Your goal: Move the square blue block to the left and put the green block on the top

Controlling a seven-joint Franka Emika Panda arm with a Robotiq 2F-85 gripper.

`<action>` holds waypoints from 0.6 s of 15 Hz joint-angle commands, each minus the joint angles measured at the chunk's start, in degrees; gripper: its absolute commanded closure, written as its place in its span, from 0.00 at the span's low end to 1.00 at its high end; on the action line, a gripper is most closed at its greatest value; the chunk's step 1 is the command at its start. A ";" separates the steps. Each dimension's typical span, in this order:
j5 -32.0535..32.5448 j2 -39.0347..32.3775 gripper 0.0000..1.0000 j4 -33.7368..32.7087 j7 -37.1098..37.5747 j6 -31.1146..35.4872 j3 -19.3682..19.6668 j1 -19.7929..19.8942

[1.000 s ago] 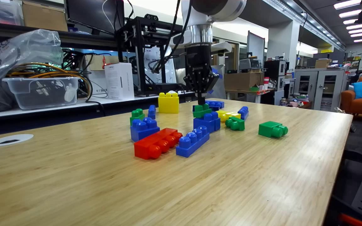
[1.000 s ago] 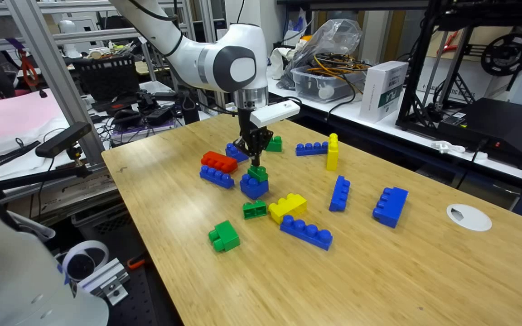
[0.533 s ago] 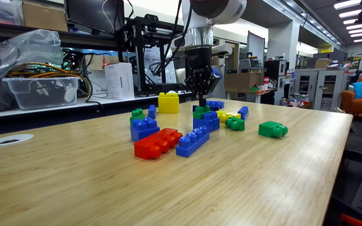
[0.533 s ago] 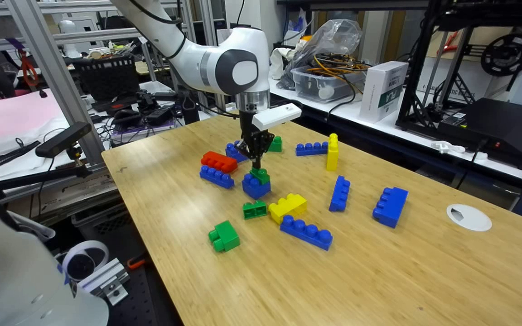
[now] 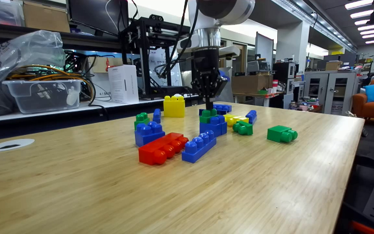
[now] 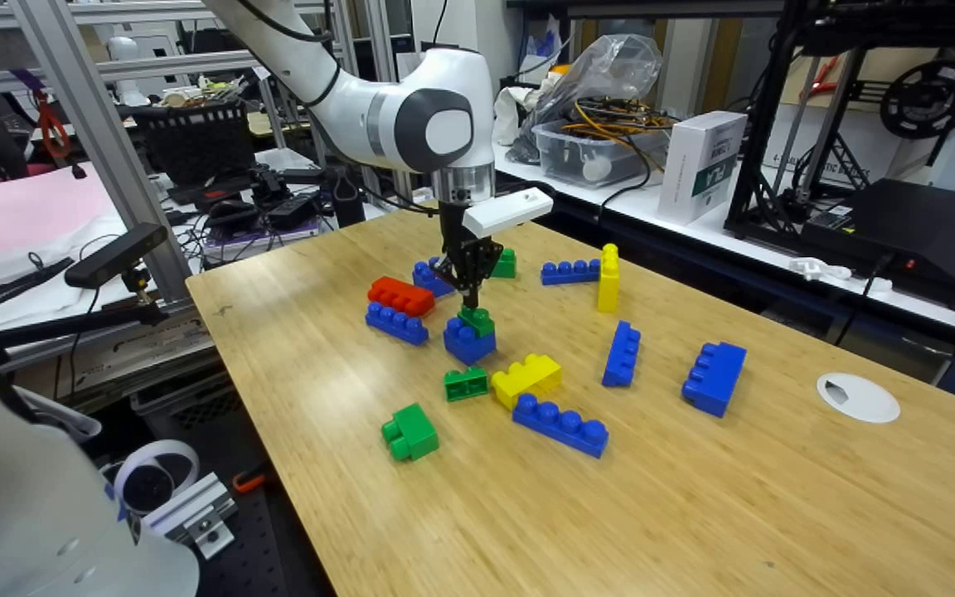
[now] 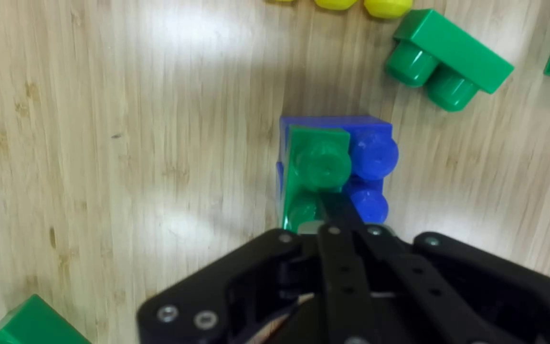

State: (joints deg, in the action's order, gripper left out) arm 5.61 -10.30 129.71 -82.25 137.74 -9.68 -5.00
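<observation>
Seating step: probably pressing the green block (image 7: 313, 177) home on the square blue block (image 6: 469, 347).
Next move: check the fit, then lift straight up.
Tool (image 5: 209, 105): tips together, gripping nothing (firm contact is hard to tell).
Green block: just beneath the tips, covering one row of blue studs, the other bare.

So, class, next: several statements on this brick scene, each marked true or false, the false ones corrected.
The small dark-green studded plastic brick sits on the square blue studded plastic brick. True.
It hides all the blue brick's studs. False: the wrist view shows two beside it.
The black two-fingered tool is above that dark-green brick. True.
The tool's jaws are spread wide. False: they are shut.
The long red studded plastic brick lies on its side. True.
It rests on another brick. False: it lies on the pale wooden table.
</observation>
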 commanded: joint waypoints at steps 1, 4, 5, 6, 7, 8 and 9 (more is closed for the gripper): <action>-0.25 1.90 1.00 0.28 -0.25 -0.23 0.18 0.25; -0.55 3.68 1.00 0.24 0.32 -0.88 0.37 0.04; -0.67 4.23 1.00 0.17 0.68 -1.39 0.45 -0.04; -1.08 4.56 1.00 -0.05 0.85 -2.12 0.50 -0.04; -1.48 4.96 1.00 -0.31 1.53 -3.17 0.61 -0.07; -2.02 5.31 1.00 -0.35 2.07 -3.81 0.70 -0.05; -2.65 5.61 1.00 -0.50 2.87 -4.92 0.81 -0.03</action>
State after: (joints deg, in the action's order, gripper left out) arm 4.81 -5.71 129.60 -80.76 135.97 -9.35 -4.99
